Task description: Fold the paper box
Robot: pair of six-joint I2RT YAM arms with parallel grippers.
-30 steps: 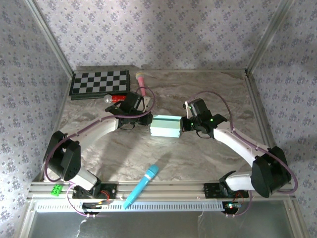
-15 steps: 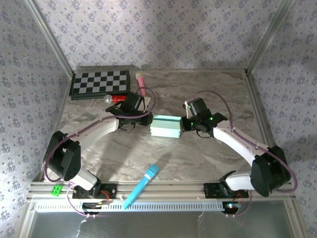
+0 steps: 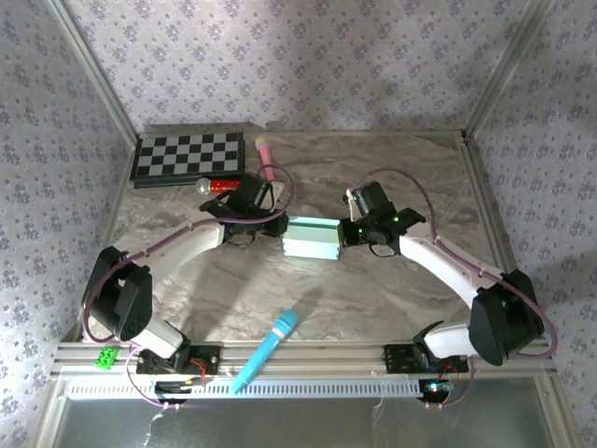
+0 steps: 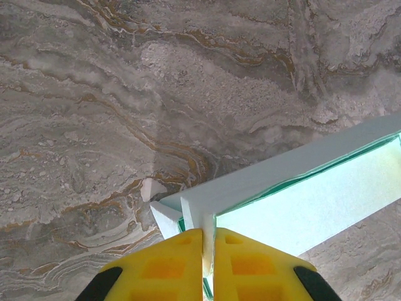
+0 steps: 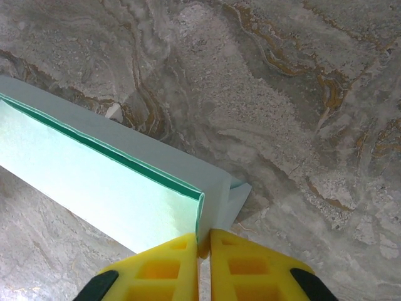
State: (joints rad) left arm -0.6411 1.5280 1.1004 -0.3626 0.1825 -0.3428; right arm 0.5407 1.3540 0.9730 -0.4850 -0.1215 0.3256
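The paper box [image 3: 312, 238] is a small pale mint rectangular box held between both arms, at mid-table. My left gripper [image 3: 281, 227] is at its left end. In the left wrist view the yellow fingers [image 4: 169, 263] are shut on an upright end flap of the box [image 4: 313, 200], and a small side tab sticks out to the left. My right gripper [image 3: 346, 233] is at the right end. Its yellow fingers [image 5: 244, 263] pinch the end wall of the box [image 5: 94, 182], and a folded tab shows behind that wall.
A checkered board [image 3: 188, 156] lies at the back left, with a pink microphone [image 3: 267, 157] and a red, silver-headed one [image 3: 213, 186] beside it. A blue microphone [image 3: 269, 348] lies near the front rail. A green block [image 3: 109, 356] sits by the left base.
The right arm's wrist and forearm have shifted slightly toward the back. The box and the left arm have stayed in place.
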